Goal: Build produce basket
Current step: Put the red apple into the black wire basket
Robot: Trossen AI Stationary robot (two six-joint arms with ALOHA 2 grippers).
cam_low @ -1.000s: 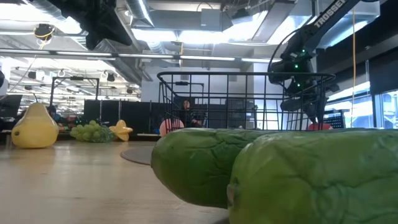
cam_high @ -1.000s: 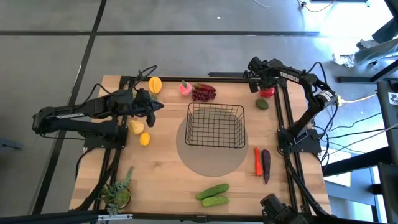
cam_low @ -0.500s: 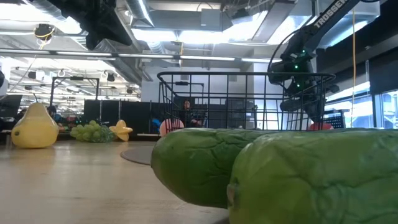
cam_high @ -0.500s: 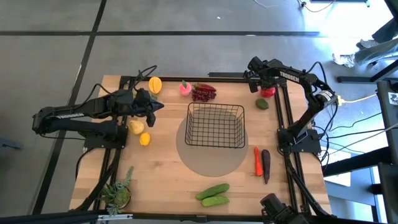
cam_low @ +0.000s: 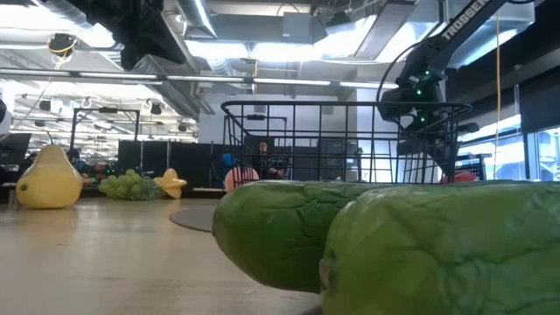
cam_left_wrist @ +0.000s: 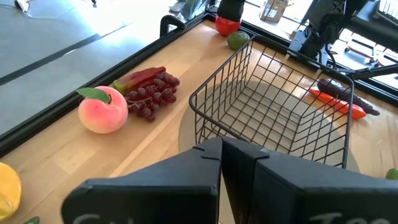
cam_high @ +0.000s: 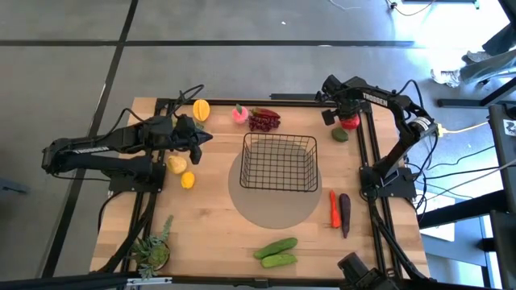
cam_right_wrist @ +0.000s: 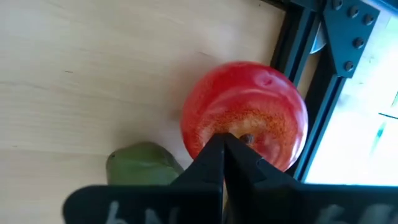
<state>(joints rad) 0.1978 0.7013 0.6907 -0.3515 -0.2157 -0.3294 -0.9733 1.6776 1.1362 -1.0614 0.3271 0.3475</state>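
Hovering over the red apple (cam_right_wrist: 245, 112) with my right gripper (cam_right_wrist: 222, 144), fingers clenched together on nothing at the table's far right corner, well apart from the empty basket (cam_high: 279, 162). Next I judge I must open my fingers, grip the apple and carry it over the basket. My left gripper (cam_left_wrist: 221, 149) waits clenched, empty, near the basket.

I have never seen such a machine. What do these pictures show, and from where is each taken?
Two dark robot arms work at a wooden table. One camera looks down from above, one sits at table height behind two cucumbers, one rides on each wrist. Toy produce lies around an empty wire basket: peach, grapes, carrot, eggplant. The left gripper is shut, holding nothing. The right gripper is shut at the top of a red apple; it does not grip the stem.
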